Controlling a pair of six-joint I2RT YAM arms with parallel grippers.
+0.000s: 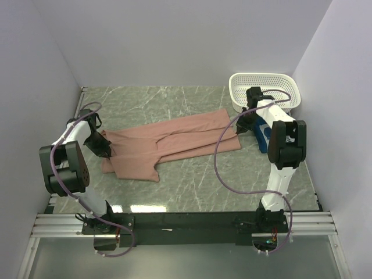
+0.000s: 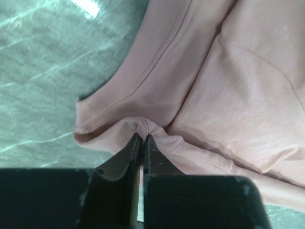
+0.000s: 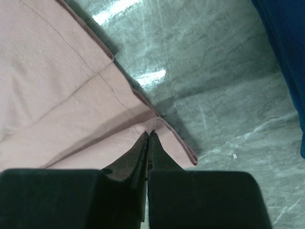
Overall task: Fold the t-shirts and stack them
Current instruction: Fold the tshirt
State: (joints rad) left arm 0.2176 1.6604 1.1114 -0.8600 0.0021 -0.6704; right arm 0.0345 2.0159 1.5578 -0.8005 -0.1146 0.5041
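Note:
The dusty-pink t-shirt [image 1: 174,142] lies stretched across the marble table, folded lengthwise, plain side up. My left gripper [image 1: 107,152] is shut on a pinch of its cloth [image 2: 142,125] at the left end. My right gripper [image 1: 243,125] is shut on the hem corner [image 3: 150,129] at the shirt's right end. The blue t-shirt [image 1: 261,132] lies folded under the right arm beside the basket, mostly hidden; a strip of the blue t-shirt [image 3: 286,52] fills the right edge of the right wrist view.
A white perforated basket [image 1: 266,88] stands at the back right corner. White walls close in the table on three sides. Bare marble [image 1: 197,180] shows in front of the pink shirt.

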